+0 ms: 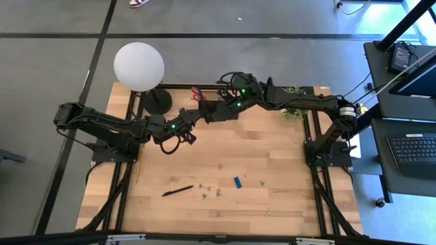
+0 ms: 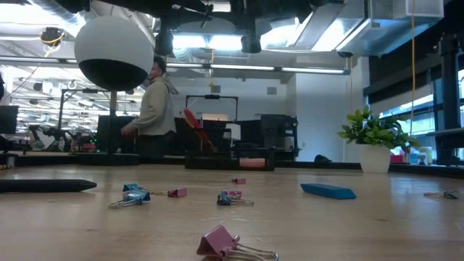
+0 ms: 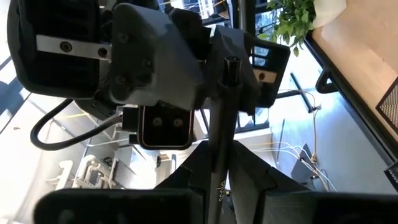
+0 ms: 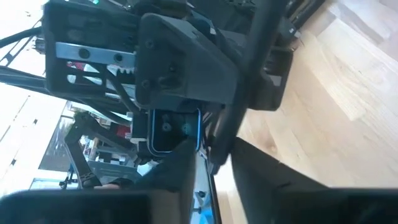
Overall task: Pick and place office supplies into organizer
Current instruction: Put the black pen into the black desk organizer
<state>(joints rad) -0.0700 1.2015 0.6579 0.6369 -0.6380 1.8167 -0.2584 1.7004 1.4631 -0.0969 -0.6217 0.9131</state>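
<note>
Gripping a black pen in the clenched left jaws above the surface, nose to nose with the right jaws, partly open, whether still or moving impossible to tell.

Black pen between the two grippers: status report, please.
Left gripper shut on black pen, raised mid-table. Right gripper close, facing it. Organizer at far edge, pen not yet in. Right arm overhangs organizer.

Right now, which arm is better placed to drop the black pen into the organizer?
Left, probably: the left gripper looks closed on the black pen, with the organizer nearby. The right arm only meets it.
</note>
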